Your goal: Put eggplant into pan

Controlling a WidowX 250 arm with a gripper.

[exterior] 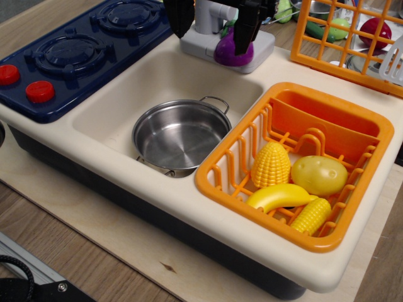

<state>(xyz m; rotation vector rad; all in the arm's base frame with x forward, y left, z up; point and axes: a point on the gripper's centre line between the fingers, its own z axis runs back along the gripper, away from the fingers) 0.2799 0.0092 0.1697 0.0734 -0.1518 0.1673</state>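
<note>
The orange dish rack (352,113) sits just right of the sink (107,123), holding two corn cobs (271,165), a potato (319,174) and a banana (279,196). The grey faucet base (201,43) stands behind the sink, and the blue stove (82,50) lies at the left. The purple, glossy eggplant (232,53) rests on the faucet base, plump end down, long axis roughly upright. The gripper (211,22) hangs over it, jaws apart, one jaw touching it. The steel pan (181,135) stands in the sink.
</note>
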